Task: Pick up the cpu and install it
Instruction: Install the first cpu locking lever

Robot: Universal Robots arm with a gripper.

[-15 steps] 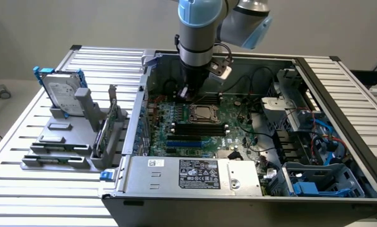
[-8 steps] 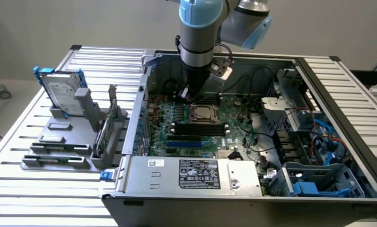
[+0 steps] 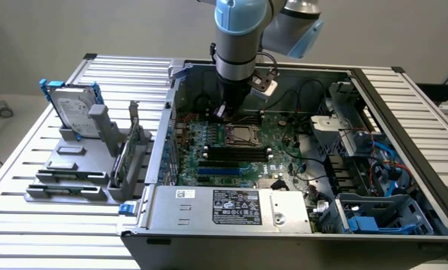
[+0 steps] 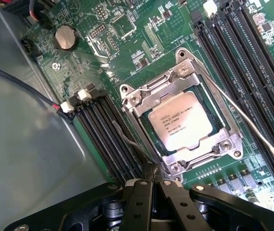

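Closed gripper [image 4: 154,174] hovers beside cpu [image 4: 180,122], seated flat, square within socket [image 4: 194,155].

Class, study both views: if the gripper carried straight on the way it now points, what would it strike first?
Probably the metal socket frame, at its corner nearest the shut gripper, or the motherboard just beside it; depth is unclear. The cpu sits inside that frame, off the line.

Edges of the cpu [image 4: 187,126] lie hidden under the socket frame [image 4: 158,85].

silvery cpu [image 4: 180,121], flat, seated in socket [image 4: 142,98]
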